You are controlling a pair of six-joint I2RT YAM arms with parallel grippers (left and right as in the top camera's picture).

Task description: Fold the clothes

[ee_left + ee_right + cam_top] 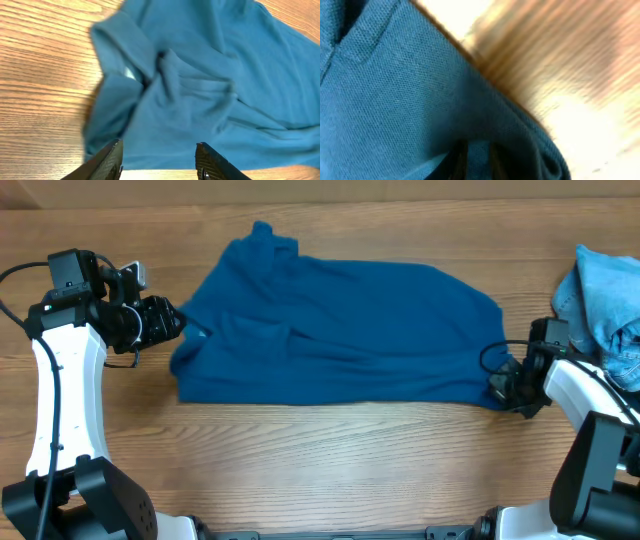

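Loosely rumpled deep-blue knit shirt (330,320)

Matt blue knit shirt (340,320) lies on smooth wood-grain table (330,460).

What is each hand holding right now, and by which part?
The right hand is letting go of the blue shirt at its near right corner. The left hand is open at the shirt's left end, holding nothing.
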